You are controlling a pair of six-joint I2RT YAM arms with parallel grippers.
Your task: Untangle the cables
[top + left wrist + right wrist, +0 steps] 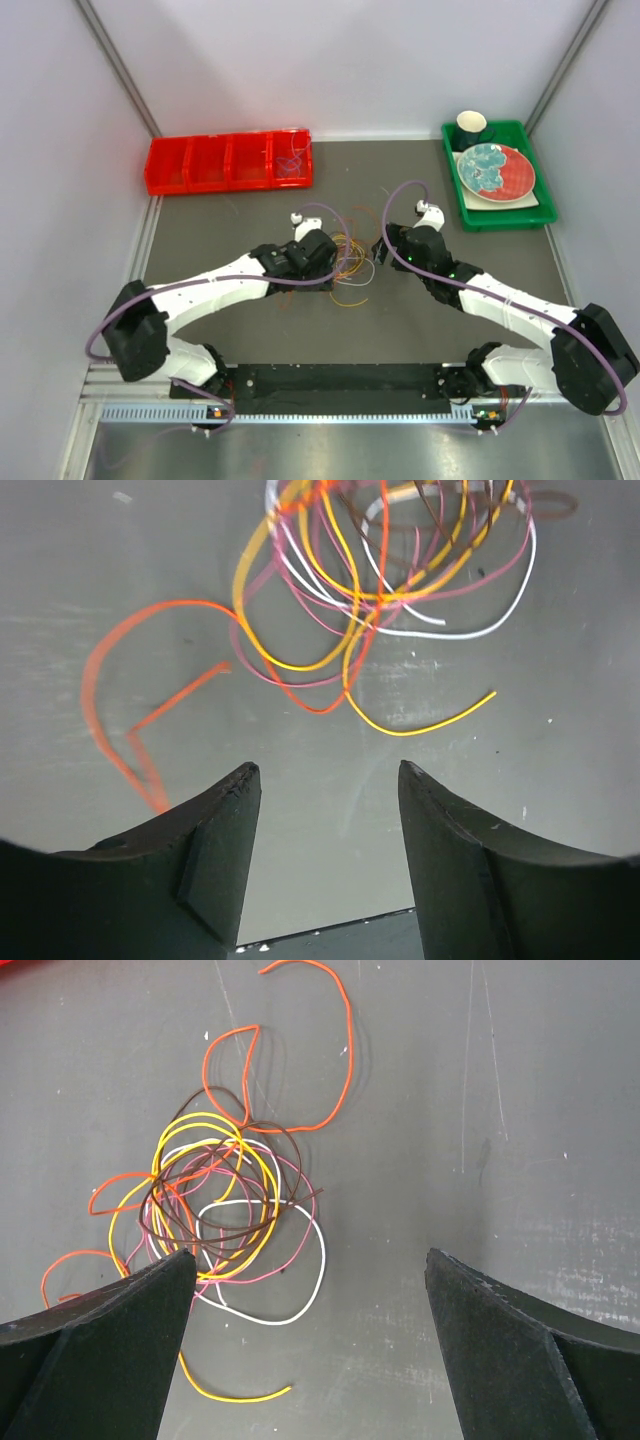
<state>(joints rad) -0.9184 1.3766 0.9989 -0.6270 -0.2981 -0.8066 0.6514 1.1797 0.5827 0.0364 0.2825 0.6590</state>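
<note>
Left wrist view: left gripper [325,770] has its jaws apart with nothing between them, over bare table [560,780] just short of the cables [380,590].
Right wrist view: right gripper [310,1255] is spread wide and empty, one finger at the heap's edge.
Cables: yellow, white, pink, brown and orange loops cross in one heap between the arms.
Done: little; only orange and yellow strands trail outward.
Left: nearly all, by my judgement; the loops are not yet parted.
</note>
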